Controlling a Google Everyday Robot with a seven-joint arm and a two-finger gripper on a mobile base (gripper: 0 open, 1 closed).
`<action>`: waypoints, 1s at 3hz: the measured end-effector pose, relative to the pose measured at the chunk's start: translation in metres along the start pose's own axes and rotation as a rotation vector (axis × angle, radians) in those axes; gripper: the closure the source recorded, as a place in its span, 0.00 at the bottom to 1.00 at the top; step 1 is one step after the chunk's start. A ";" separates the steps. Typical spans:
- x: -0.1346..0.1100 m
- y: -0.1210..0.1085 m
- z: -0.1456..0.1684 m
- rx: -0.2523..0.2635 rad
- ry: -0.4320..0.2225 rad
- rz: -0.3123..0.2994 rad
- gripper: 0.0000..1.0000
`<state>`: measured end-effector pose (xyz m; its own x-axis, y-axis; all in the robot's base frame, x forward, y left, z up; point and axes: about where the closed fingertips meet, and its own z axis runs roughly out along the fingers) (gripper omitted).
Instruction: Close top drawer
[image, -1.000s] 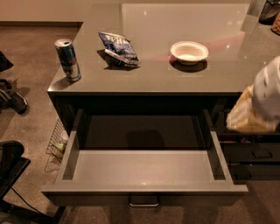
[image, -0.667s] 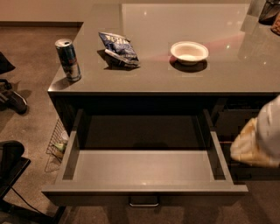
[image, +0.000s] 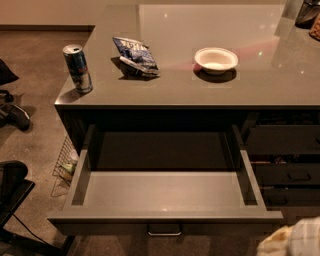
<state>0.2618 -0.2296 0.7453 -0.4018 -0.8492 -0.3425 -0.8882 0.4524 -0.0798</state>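
Note:
The top drawer (image: 165, 192) stands pulled far out under the counter. Its lighter grey inner box is empty. Its dark front faces me at the bottom, with a small metal bar pull (image: 164, 230) at its middle. My gripper (image: 292, 240) shows as a pale blurred shape in the bottom right corner. It is just below and to the right of the right end of the drawer front, and I cannot tell whether it touches the front.
On the grey countertop (image: 260, 87) stand a drink can (image: 77, 68), a crumpled chip bag (image: 134, 55) and a white bowl (image: 216, 60). Other dark drawer fronts (image: 290, 175) are at the right. A wire basket (image: 64, 162) and a chair base (image: 10, 200) are on the floor at the left.
The gripper has moved almost straight down, from beside the drawer's right side to the bottom right corner. The drawer has not moved.

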 end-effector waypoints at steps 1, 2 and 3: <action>0.033 0.035 0.066 -0.070 -0.036 0.072 1.00; 0.038 0.045 0.109 -0.114 -0.066 0.091 1.00; 0.040 0.044 0.115 -0.117 -0.071 0.096 1.00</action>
<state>0.2321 -0.2121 0.6208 -0.4731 -0.7804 -0.4088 -0.8681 0.4921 0.0651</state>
